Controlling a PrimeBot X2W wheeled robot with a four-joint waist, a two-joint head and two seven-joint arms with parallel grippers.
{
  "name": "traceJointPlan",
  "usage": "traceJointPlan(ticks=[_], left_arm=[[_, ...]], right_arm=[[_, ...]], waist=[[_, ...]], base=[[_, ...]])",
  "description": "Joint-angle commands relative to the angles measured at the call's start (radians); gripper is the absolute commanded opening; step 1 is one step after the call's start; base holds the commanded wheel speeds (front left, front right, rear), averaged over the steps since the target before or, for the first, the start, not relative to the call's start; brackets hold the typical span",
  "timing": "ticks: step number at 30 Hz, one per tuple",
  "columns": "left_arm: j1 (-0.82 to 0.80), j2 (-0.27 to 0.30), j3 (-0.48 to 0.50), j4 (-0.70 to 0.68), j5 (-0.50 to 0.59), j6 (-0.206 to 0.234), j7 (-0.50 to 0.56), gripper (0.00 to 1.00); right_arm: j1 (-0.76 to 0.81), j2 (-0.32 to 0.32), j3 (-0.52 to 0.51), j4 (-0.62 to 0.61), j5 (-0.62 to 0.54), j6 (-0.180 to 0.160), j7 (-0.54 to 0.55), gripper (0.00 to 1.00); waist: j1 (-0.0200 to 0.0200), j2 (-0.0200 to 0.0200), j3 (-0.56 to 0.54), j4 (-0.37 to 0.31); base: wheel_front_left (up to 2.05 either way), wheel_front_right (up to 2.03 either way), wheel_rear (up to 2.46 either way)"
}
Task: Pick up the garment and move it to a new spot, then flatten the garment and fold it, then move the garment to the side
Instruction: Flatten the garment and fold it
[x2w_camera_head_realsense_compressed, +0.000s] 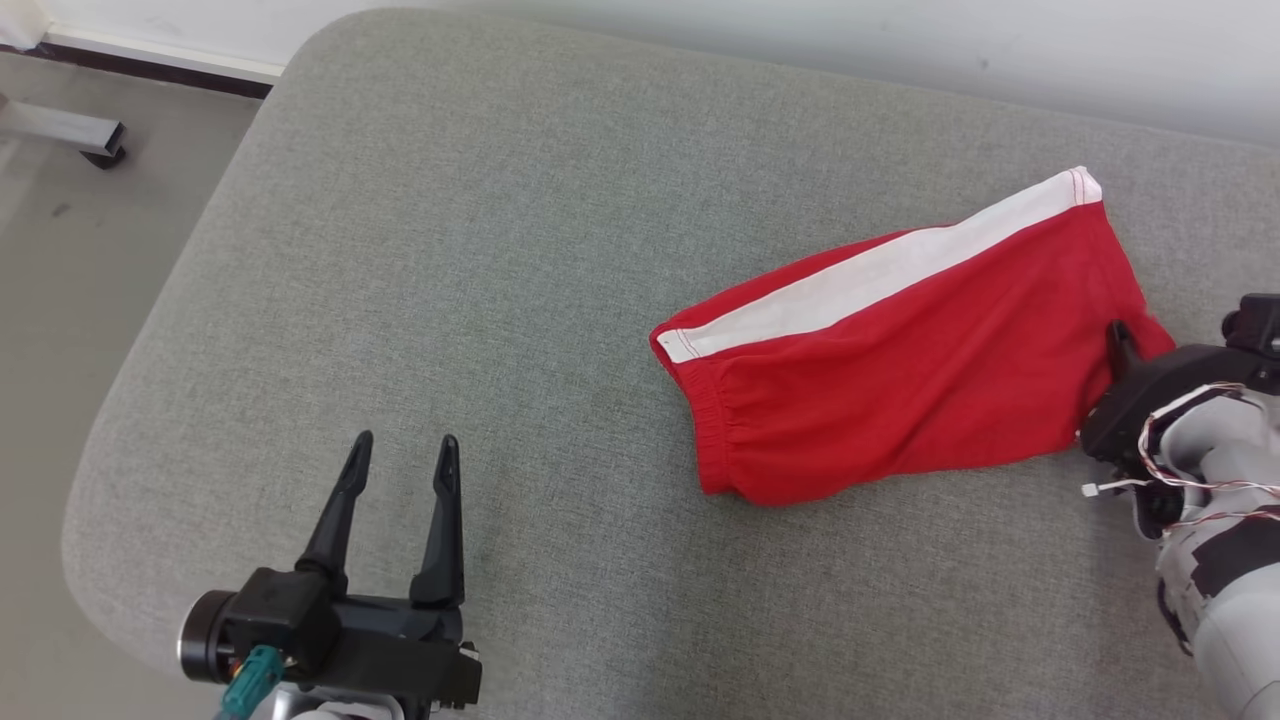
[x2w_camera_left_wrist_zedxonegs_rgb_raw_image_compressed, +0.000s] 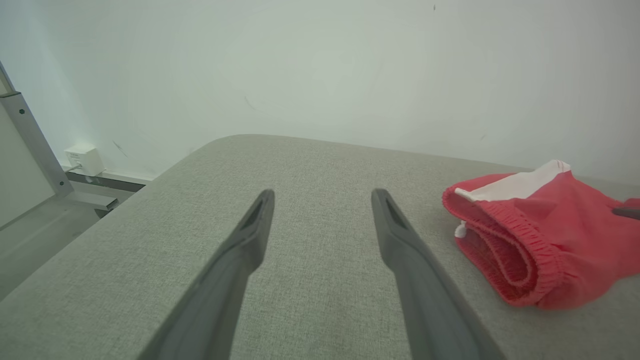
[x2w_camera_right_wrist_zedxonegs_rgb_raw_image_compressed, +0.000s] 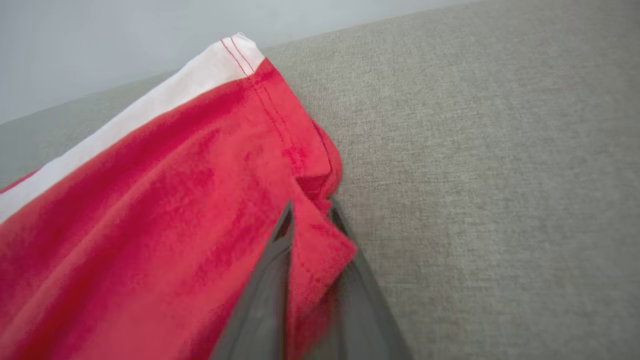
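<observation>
The garment is a pair of red shorts with a white side stripe. It lies folded on the right half of the grey padded surface, waistband toward the middle. My right gripper is at its right hem corner. In the right wrist view, the two fingers stand close together on either side of a fold of the red hem, still closing on it. My left gripper hovers open over bare padding at the lower left, well clear of the shorts. Nothing is between its fingers.
The padded surface has a rounded left edge, with floor beyond it. A metal frame foot stands on the floor at the far left. A white wall runs along the back, with a small white box low on it.
</observation>
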Motion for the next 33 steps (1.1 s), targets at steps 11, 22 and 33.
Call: traceJointPlan(ticks=[11, 22, 33], left_arm=[[0.047, -0.002, 0.019, 0.006, 0.022, 0.006, -0.003, 1.0], [0.099, -0.002, 0.068, 0.006, 0.055, -0.009, -0.003, 1.0], [0.127, -0.002, 0.094, 0.005, 0.069, -0.02, -0.003, 1.0]], right_arm=[[0.144, 0.008, 0.043, -0.159, 0.125, -0.003, -0.084, 0.0], [0.432, -0.071, 0.034, -0.385, 0.291, -0.003, -0.14, 0.0], [0.589, -0.105, -0.03, -0.485, 0.298, -0.003, -0.149, 0.0]], waist=[[0.0, 0.0, -0.076, -0.08], [0.0, 0.0, -0.142, -0.198], [0.0, 0.0, -0.176, -0.25]], base=[[0.0, 0.0, 0.0], [0.0, 0.0, 0.0], [0.0, 0.0, 0.0]])
